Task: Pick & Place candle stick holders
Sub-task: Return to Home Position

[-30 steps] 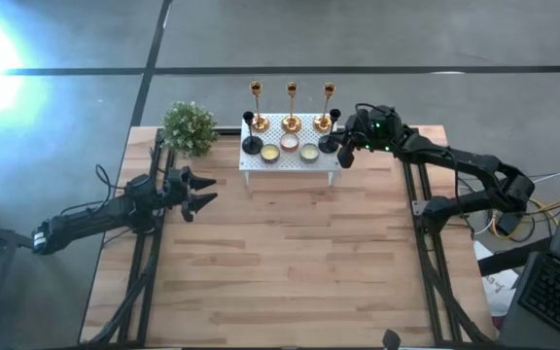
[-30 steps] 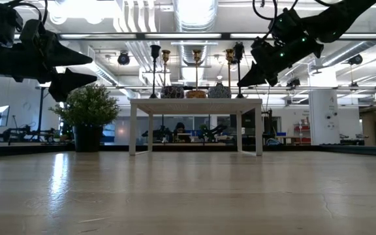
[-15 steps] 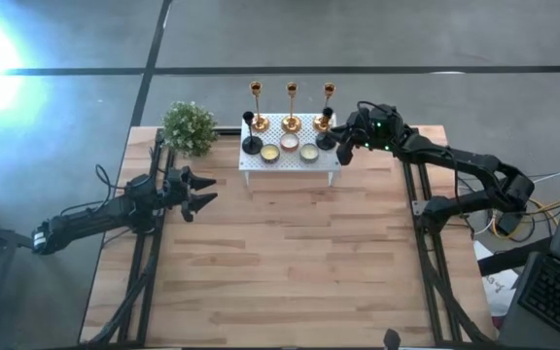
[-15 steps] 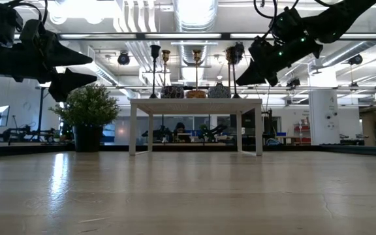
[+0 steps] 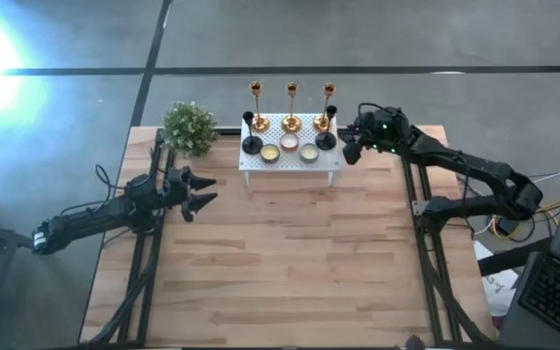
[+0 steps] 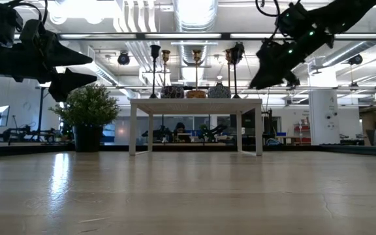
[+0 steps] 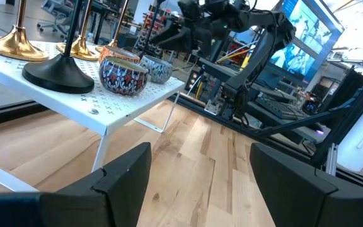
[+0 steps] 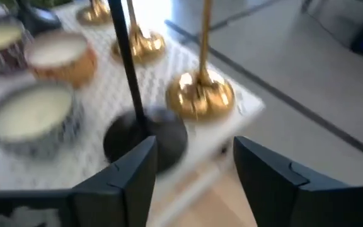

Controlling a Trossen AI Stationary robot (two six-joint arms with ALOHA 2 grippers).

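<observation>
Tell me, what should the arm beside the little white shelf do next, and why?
Probably draw the right pincer back from the white rack: it is open and empty, and the black candle holder beside it already stands upright there.

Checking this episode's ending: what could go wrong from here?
The right gripper hangs open beside the black dome-based candle holder on the white perforated metal rack; a sideways pull-away could clip its slim stem and tip it.
That holder stands beside a shiny gold candlestick near the rack's right end, so a knock might topple both.
The left gripper waits open, far left.
</observation>
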